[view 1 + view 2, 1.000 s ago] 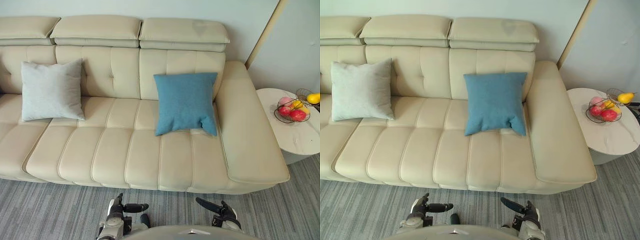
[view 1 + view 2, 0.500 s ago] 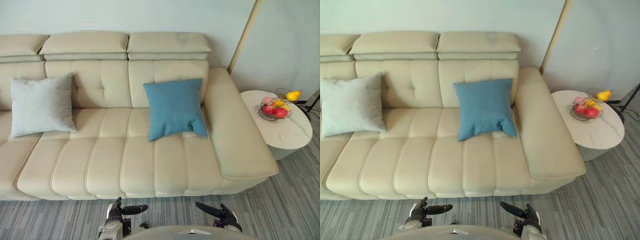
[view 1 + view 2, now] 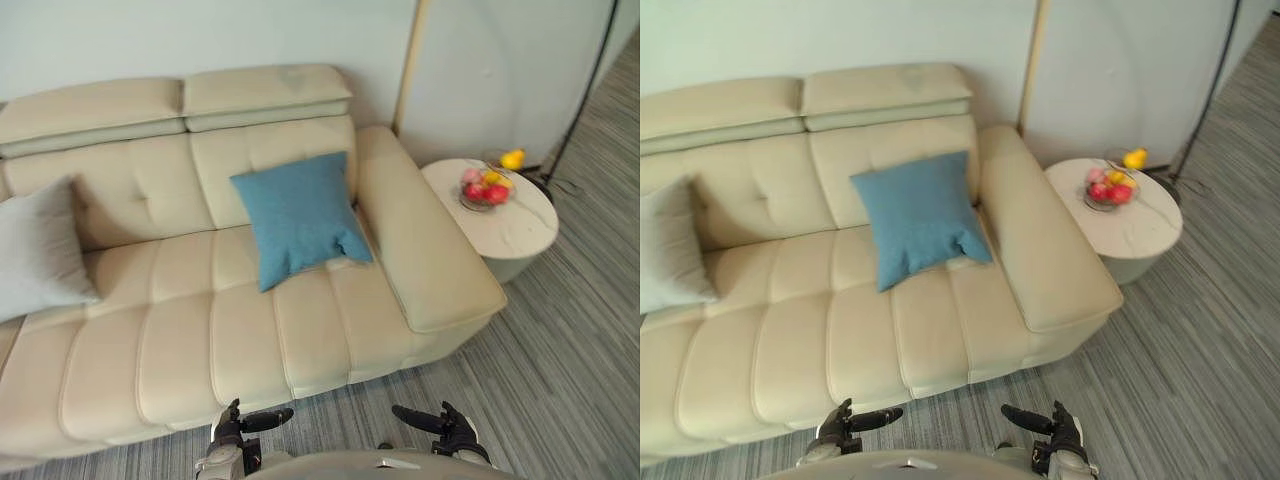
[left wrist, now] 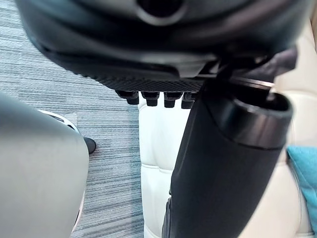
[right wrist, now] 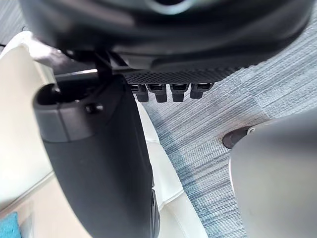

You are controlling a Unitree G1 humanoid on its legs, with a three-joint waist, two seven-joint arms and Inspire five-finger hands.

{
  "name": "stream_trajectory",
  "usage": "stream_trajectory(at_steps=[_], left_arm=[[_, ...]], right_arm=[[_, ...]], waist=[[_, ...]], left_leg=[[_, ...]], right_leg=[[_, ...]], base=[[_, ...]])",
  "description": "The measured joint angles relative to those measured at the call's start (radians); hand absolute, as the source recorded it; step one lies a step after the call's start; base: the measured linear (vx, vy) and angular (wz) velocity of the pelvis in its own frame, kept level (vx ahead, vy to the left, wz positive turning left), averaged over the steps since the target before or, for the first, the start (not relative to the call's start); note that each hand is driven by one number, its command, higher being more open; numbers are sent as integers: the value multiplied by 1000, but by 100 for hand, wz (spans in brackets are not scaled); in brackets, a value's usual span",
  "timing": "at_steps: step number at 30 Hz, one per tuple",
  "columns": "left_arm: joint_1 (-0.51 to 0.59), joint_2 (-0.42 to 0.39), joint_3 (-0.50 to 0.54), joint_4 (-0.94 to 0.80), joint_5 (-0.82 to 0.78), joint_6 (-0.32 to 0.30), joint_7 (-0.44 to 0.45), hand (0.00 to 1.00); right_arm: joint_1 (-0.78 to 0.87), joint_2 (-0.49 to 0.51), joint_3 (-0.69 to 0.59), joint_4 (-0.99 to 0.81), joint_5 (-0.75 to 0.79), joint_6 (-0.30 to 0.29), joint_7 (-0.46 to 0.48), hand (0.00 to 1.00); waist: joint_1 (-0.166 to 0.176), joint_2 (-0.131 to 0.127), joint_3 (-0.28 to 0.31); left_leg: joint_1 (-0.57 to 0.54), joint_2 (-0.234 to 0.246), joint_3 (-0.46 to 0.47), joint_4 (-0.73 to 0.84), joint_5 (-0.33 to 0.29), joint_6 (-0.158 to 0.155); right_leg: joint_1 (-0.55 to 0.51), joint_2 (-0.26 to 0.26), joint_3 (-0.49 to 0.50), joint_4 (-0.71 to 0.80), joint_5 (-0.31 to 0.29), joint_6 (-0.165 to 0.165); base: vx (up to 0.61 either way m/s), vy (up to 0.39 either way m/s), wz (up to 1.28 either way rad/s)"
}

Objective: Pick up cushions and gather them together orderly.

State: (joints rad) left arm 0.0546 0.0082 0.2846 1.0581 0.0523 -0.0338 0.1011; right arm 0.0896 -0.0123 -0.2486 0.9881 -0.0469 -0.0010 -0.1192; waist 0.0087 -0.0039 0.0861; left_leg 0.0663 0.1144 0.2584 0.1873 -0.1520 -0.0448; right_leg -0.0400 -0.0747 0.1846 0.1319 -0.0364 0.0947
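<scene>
Blue cushion [image 3: 300, 215] leans on the sofa [image 3: 200, 340] backrest, just beside the right armrest. Grey cushion [image 3: 35, 250] leans at the far left, well apart from the blue one. Left hand [image 3: 240, 422] and right hand [image 3: 447, 428] hang low over the carpet in front of the sofa, fingers relaxed, holding nothing. Fruit bowl [image 3: 485, 190] sits on the round tabletop [image 3: 520, 230] beside the sofa.
</scene>
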Motion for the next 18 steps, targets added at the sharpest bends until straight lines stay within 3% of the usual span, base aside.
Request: stream_trajectory(at_steps=[2,3,5,7,8,9,10,11,13,16,17,18], left_arm=[[-3,-2,8,-1,0,0,1,100],[-8,3,8,-3,0,0,0,100],[-13,8,6,-3,1,0,1,100],[-26,6,-7,-4,0,1,2,100],[-26,6,-31,-6,0,0,2,100],[-24,6,-34,-7,0,0,1,100],[-16,7,-35,-7,0,1,1,100],[-11,10,-37,-6,0,1,1,100],[-9,20,-75,5,0,2,-3,100],[-15,19,-102,7,2,3,-15,100],[-17,21,-104,6,8,2,-19,100],[-20,20,-101,3,9,2,-19,100]], right_arm=[[-6,0,26,-8,-15,0,3,100],[-28,4,57,-13,-31,0,1,100],[-45,10,78,-16,-31,-1,3,100],[-53,3,72,-19,-31,2,4,100],[-50,-7,70,-18,-32,2,4,100],[-49,-9,70,-18,-32,2,4,100],[-45,-12,71,-17,-34,1,4,100],[-46,-14,71,-12,-35,1,4,100],[-53,-34,52,-7,-34,-2,2,100],[-59,-54,23,8,-32,-3,-2,100],[-56,-59,21,10,-33,-2,-1,100],[-54,-59,12,11,-33,0,-2,100]], waist=[[10,-2,0],[17,-11,7],[17,-14,17],[12,-3,27],[13,6,32],[14,7,33],[14,9,34],[13,10,37],[-3,25,49],[-8,35,57],[-8,34,59],[-7,35,67]], left_leg=[[7,13,67,13,-26,-6],[13,26,169,13,-39,-8],[16,39,254,10,-39,-8],[24,49,346,-8,-37,-11],[45,54,393,-25,-30,-24],[52,56,403,-30,-27,-28],[73,62,448,-42,-20,-40],[90,65,482,-51,-11,-56],[111,76,474,-71,14,-79],[107,122,442,20,21,-80],[87,158,420,118,21,-80],[40,222,367,303,21,-58]], right_leg=[[-41,23,48,24,11,-5],[-96,49,65,30,58,-16],[-137,55,-3,20,97,-32],[-188,-1,-279,80,61,-96],[-186,-63,-504,125,33,-136],[-183,-76,-554,133,26,-145],[-163,-109,-691,151,15,-158],[-161,-106,-725,145,15,-131],[-166,-58,-677,126,13,-132],[-166,-19,-632,126,-10,-155],[-156,-4,-612,124,-18,-160],[-129,24,-575,121,-30,-173]], base=[[-20,74,-145],[-60,54,-142],[-96,20,-173],[-83,-2,-139],[-31,11,-80],[-16,9,-103],[38,-38,-106],[48,-62,-114],[64,-129,-82],[101,-232,-65],[108,-268,-66],[126,-305,-75]])
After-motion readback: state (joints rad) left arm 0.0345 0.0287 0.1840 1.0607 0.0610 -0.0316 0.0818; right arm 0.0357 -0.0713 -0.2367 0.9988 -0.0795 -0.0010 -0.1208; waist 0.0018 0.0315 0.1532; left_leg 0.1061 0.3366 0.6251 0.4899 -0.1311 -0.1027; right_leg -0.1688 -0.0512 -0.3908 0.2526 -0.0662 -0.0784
